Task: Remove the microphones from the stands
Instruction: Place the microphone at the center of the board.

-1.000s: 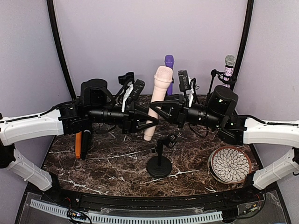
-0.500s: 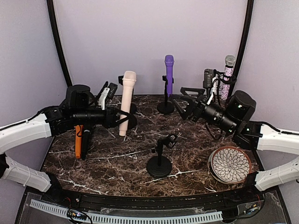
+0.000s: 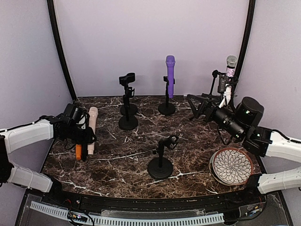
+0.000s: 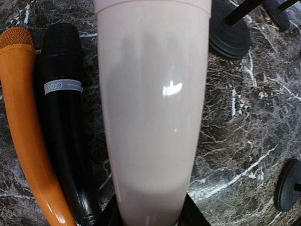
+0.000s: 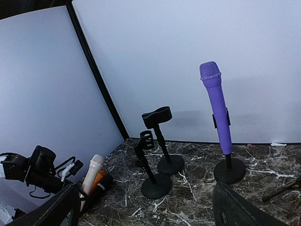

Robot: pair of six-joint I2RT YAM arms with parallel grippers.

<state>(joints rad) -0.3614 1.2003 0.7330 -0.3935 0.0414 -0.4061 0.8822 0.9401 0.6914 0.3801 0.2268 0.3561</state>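
Since the pink microphone (image 3: 92,123) is already out of any clip and sits low at the left edge of the overhead view, the removal itself looks done. What seems left is to set it down and let go. The left tool (image 3: 86,139) is clamped on its lower end, with the head pointing up the frame, just beside an orange microphone (image 3: 78,151) on the marble surface (image 3: 117,165). The empty stand (image 3: 160,165) at lower centre is well apart from it. The right tool (image 3: 195,106), right of the middle, has its jaws wide apart and holds nothing.

Seen from the left wrist, the pink body fills the middle of the frame, its narrow end pinched between the dark fingers (image 4: 109,217) at the bottom edge. The orange microphone and a black microphone (image 4: 63,117) lie close along its left side. Whether it touches the surface I cannot tell.

Seen from the right wrist, that tool's fingers (image 5: 59,207) spread to both bottom corners. The pink microphone is small at lower left, far from them, and a purple microphone (image 5: 217,110) stands upright at right.
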